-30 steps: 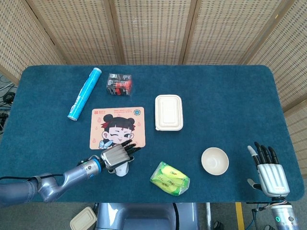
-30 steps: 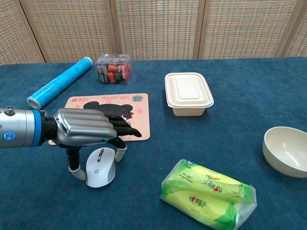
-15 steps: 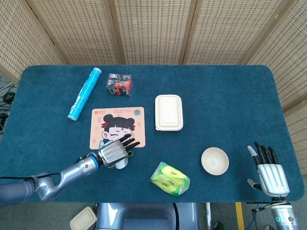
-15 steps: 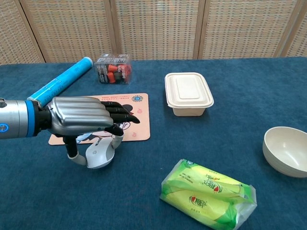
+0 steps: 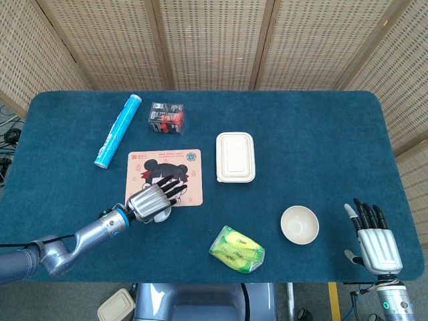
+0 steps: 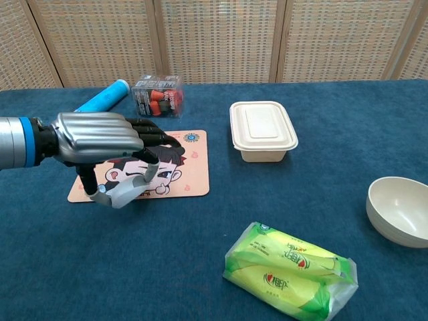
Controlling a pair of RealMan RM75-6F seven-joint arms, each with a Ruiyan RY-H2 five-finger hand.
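My left hand (image 5: 150, 202) grips a grey computer mouse (image 6: 126, 192) between thumb and fingers and holds it lifted and tilted above the near edge of the cartoon-printed mouse pad (image 6: 180, 177). From the head view only a sliver of the mouse (image 5: 161, 215) shows under the hand, at the front edge of the mouse pad (image 5: 167, 167). In the chest view the left hand (image 6: 100, 137) covers the pad's left part. My right hand (image 5: 376, 241) stays at the table's front right corner, fingers straight and apart, holding nothing.
A blue tube (image 5: 117, 130) and a clear box of red and black items (image 5: 167, 117) lie beyond the pad. A lidded beige container (image 5: 235, 156) sits mid-table. A beige bowl (image 5: 299, 224) and a green tissue packet (image 5: 237, 249) lie toward the front.
The left hand has lifted the mouse off the blue cloth and carried it away from the front edge, onto the near edge of the pad. The right hand has not moved.
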